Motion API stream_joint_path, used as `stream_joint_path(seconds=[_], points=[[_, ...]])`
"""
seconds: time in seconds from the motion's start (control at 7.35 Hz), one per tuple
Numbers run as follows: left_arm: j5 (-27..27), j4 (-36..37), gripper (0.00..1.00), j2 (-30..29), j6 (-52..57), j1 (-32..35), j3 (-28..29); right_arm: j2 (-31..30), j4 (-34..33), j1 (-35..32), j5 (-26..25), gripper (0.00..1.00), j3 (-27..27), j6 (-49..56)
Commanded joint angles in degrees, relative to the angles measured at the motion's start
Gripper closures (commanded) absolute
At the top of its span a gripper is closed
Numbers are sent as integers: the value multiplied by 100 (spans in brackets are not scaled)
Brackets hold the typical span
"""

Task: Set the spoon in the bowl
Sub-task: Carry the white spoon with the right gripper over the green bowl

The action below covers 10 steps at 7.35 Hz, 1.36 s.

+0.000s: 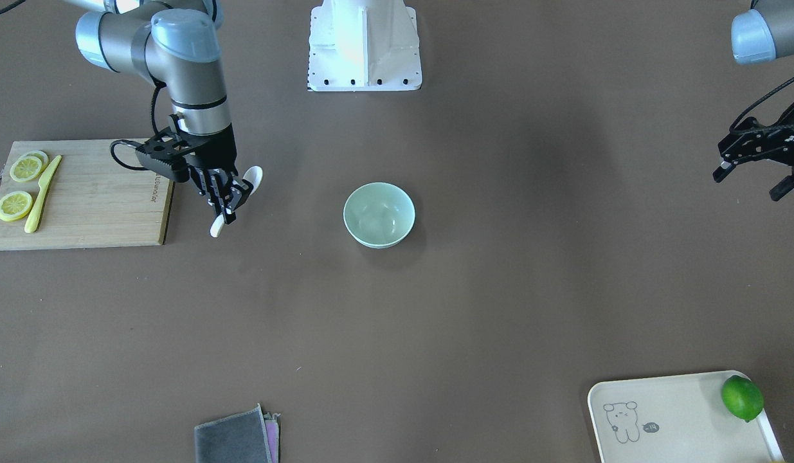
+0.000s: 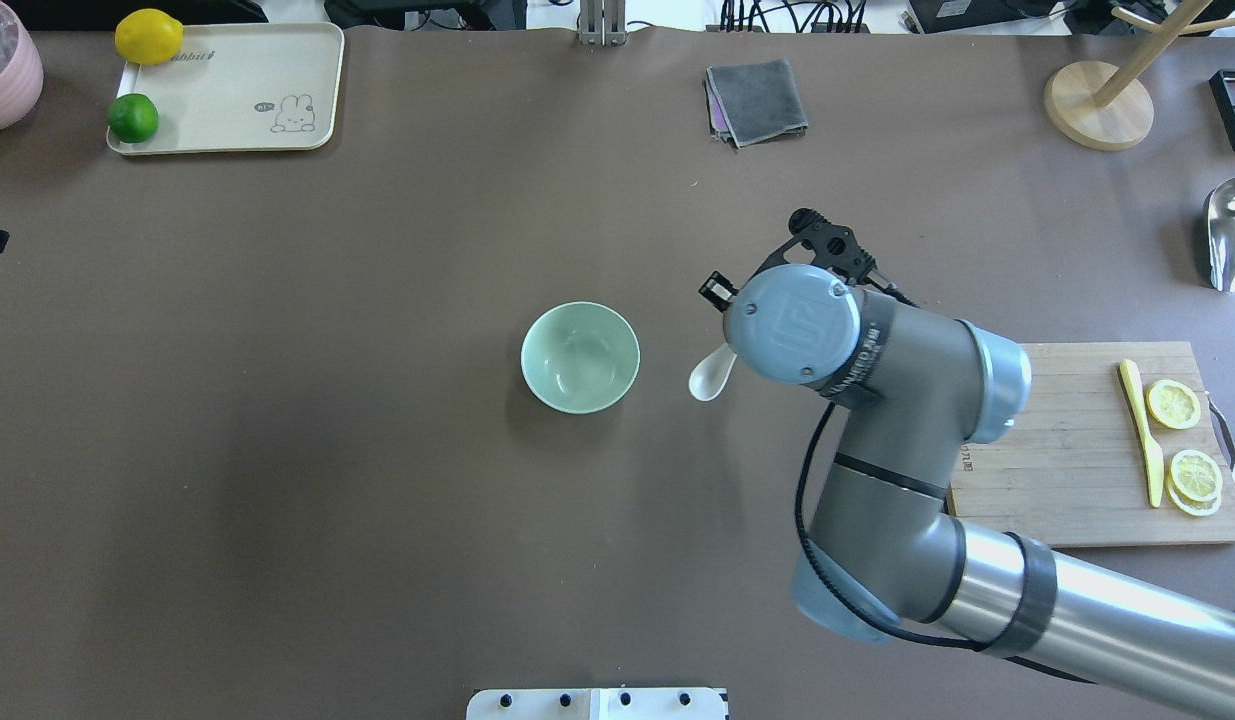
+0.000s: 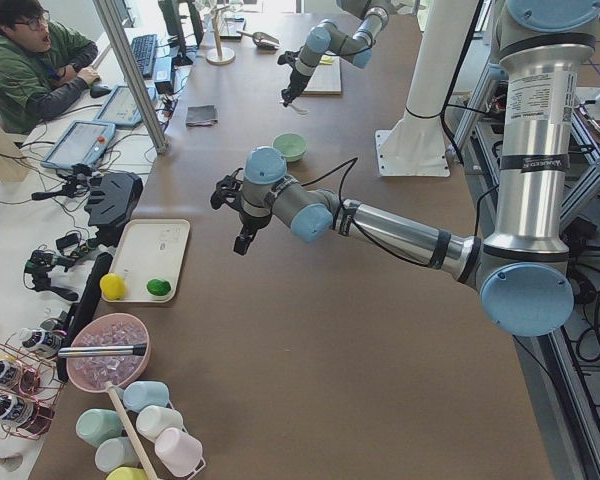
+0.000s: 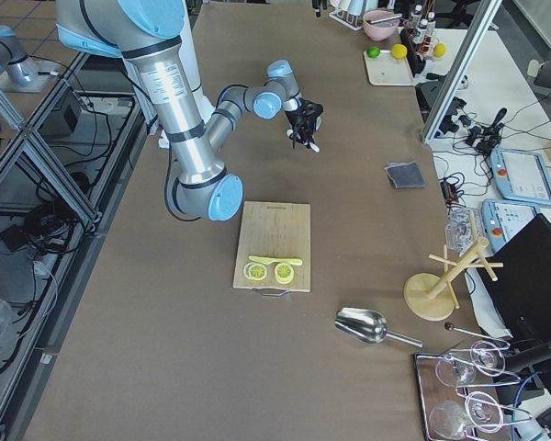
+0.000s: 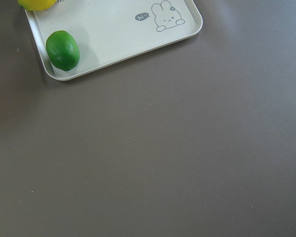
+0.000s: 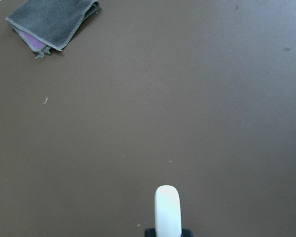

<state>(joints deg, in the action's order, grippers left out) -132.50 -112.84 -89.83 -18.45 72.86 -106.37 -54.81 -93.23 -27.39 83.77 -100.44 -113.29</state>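
Spoon [image 1: 252, 177]: clamped in right end effector [image 1: 228, 198], lifted off the counter [image 1: 499, 289], between the bowl [image 1: 378, 214] at counter centre and the right-end edge. Left end effector [image 1: 750, 182]: fingers spread, holding nothing, near the left edge.

bowl [image 2: 580, 357]: one stood mid-frame.
spoon [image 2: 712, 375]: one.
cutting board [image 2: 1057, 450]: one lay at right.
lemon slices [image 2: 1174, 404]: three sat on it.
knife [image 2: 1142, 432]: one.
tray [image 2: 227, 90]: one, upper left.
lime [image 2: 133, 118]: one.
whole lemon [image 2: 149, 36]: one.
folded cloth [image 2: 757, 100]: one.
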Motion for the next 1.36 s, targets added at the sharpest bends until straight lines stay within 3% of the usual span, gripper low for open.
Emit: stream_joint_path(seconds=[0.0, 0.41, 0.54, 0.68, 0.95, 1.09, 1.22], points=[[4, -1, 2, 0, 0, 0, 19, 1127, -178, 189, -272, 100, 1162, -728], [5, -1, 2, 0, 8, -9, 80, 1254, -212, 444, -606, 100, 1229, -826], [5, -1, 2, -17, 9, -17, 159, 1236, -248, 462, -625, 72, 1185, -618], [5, -9, 2, -35, 17, -18, 186, 1288, -413, 480, -651, 6, 1167, -137], [5, -9, 2, -35, 17, -18, 178, 1237, -616, 463, -722, 0, 731, 611], [5, -9, 2, -35, 17, -18, 169, 1088, -774, 236, -443, 0, 275, 1363], [-4, -1, 2, -35, 35, -9, 178, 495, -810, -253, 421, 0, -460, 2224]])
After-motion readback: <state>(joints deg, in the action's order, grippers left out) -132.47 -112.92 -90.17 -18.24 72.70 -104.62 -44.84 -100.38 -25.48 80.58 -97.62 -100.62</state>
